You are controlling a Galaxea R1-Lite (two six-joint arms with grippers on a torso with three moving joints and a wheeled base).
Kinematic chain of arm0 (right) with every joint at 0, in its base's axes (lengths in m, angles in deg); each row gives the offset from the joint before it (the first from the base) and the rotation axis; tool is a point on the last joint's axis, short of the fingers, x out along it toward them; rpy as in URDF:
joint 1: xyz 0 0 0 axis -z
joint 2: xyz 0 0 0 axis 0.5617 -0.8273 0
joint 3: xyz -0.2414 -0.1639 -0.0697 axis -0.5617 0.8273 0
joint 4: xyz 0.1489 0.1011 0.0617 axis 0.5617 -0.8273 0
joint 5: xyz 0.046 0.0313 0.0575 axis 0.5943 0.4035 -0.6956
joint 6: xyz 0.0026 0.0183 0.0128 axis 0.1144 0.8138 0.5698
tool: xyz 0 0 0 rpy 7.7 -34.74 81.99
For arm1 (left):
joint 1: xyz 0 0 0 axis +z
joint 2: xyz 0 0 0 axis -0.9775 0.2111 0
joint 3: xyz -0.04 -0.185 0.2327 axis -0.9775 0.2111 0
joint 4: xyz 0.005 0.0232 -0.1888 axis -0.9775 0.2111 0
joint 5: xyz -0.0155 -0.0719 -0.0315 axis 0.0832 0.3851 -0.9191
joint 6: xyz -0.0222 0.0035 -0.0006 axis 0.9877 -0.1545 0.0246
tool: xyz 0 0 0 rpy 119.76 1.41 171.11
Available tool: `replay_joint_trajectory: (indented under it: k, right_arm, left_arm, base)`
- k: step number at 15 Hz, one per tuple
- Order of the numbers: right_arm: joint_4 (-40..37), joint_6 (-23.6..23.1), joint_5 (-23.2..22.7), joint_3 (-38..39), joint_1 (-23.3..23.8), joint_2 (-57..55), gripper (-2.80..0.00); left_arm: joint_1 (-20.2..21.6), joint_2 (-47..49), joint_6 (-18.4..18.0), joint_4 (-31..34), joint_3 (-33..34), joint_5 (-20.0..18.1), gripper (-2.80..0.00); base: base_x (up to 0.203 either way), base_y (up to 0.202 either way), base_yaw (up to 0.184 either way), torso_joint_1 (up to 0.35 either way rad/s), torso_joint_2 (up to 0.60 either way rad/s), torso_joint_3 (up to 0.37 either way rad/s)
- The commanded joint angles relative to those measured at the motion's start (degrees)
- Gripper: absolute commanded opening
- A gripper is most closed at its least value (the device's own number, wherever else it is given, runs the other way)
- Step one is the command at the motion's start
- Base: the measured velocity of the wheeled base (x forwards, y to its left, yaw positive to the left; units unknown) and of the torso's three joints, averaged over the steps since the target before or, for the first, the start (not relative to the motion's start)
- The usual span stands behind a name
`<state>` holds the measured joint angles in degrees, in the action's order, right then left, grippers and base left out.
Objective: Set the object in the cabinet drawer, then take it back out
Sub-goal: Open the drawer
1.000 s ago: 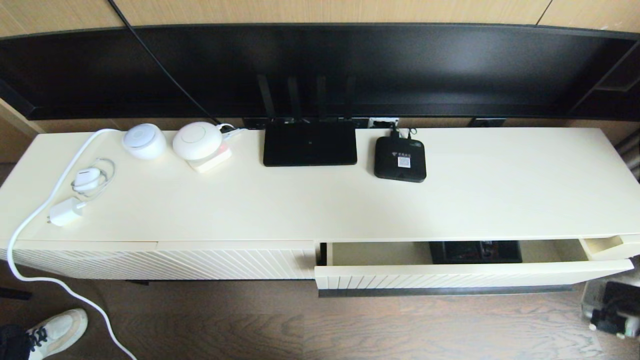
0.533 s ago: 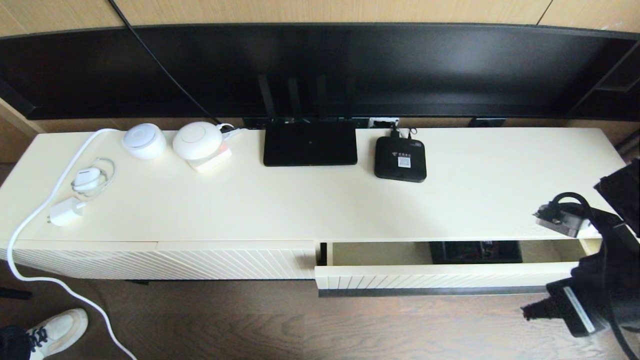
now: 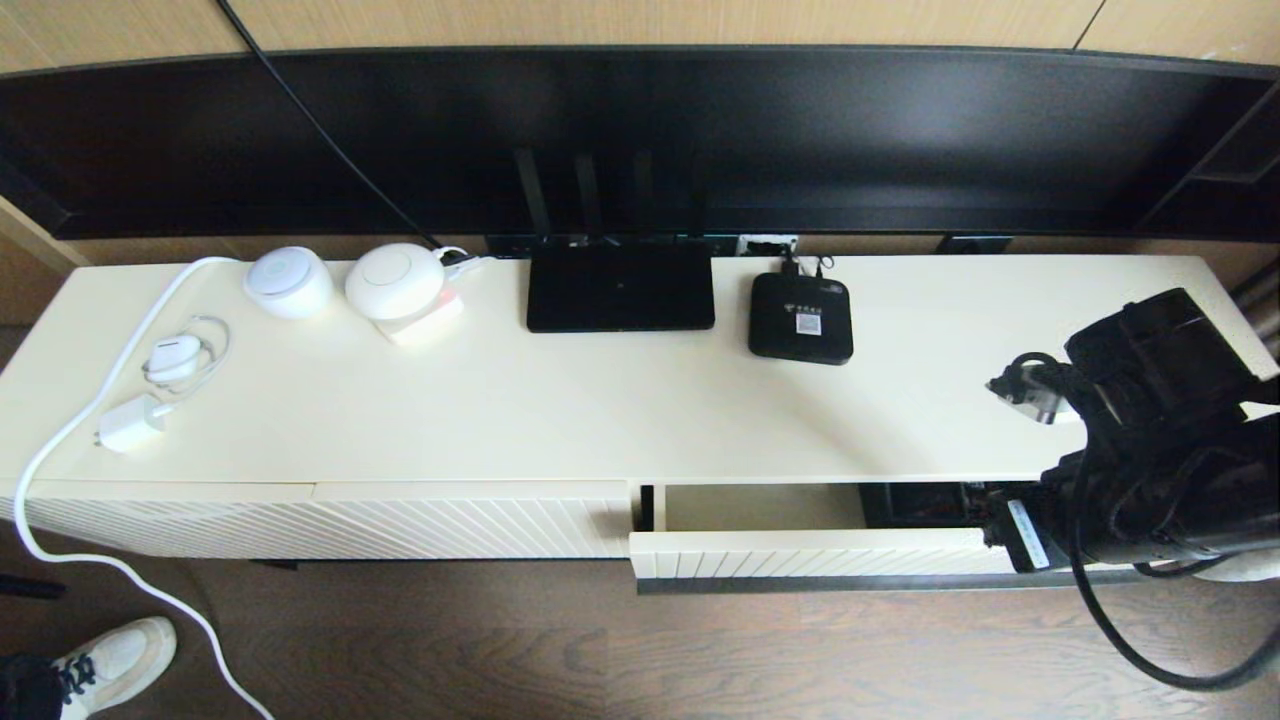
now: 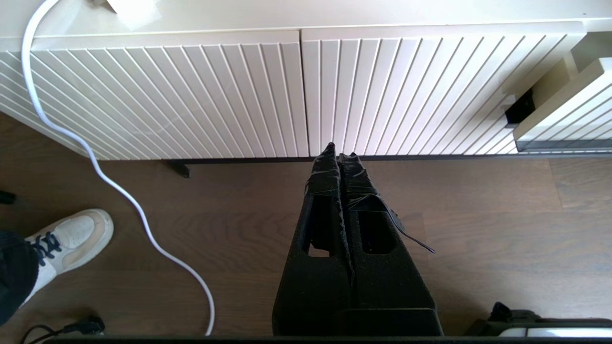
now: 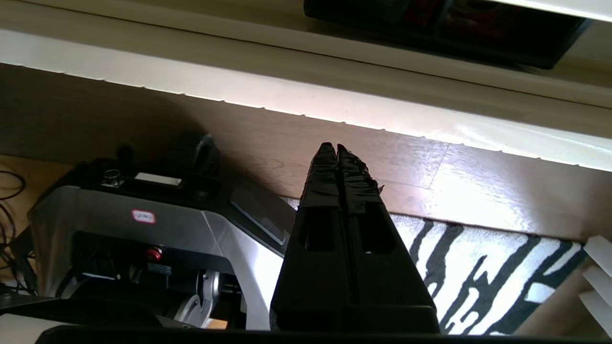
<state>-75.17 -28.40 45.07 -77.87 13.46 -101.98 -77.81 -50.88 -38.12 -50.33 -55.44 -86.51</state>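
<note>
The cabinet drawer point(image 3: 800, 555) stands partly open at the cabinet's right half, its dark handle strip point(image 3: 850, 583) along the lower edge. Inside it sits the black organizer box point(image 3: 915, 503), mostly under the cabinet top, with red items showing in the right wrist view point(image 5: 444, 26). My right arm point(image 3: 1150, 470) hangs over the drawer's right end. The right gripper point(image 5: 336, 149) is shut and empty, over the floor just in front of the drawer front point(image 5: 306, 102). The left gripper point(image 4: 340, 155) is shut and empty, low before the closed ribbed panel point(image 4: 191, 95).
A black router point(image 3: 620, 288) and a small set-top box point(image 3: 800, 318) sit on the cabinet top, with two white round devices point(image 3: 290, 282), a charger point(image 3: 130, 425) and a white cable point(image 3: 60, 450) at the left. A shoe point(image 3: 110, 665) stands on the floor. A striped rug point(image 5: 502, 267) lies below the right gripper.
My right arm has come into the head view from the right and moved left and down, now covering the drawer's right end. The drawer and the box have not moved.
</note>
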Motion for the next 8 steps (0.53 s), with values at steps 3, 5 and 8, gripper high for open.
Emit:
replay_joint_trajectory:
  k: [3, 5, 8]
  right_arm:
    - [0.07, 0.13, 0.93, 0.32, 0.41, -2.75, -2.80]
    - [3.06, 0.32, 1.65, 0.28, 0.44, -3.45, -2.80]
    - [6.15, 2.33, 3.93, 0.06, 0.75, -4.26, -2.80]
  left_arm:
    - [0.00, 0.00, -0.01, 0.00, 0.02, 0.00, -2.80]
    - [0.00, 0.00, -0.01, 0.00, 0.00, 0.00, -2.80]
    - [0.00, 0.00, -0.01, 0.00, -0.05, 0.00, -2.80]
  base:
    - [0.000, 0.000, 0.000, 0.000, 0.00, 0.000]
    - [0.000, 0.000, 0.000, 0.000, 0.00, 0.000]
    - [0.000, 0.000, 0.000, 0.000, 0.00, 0.000]
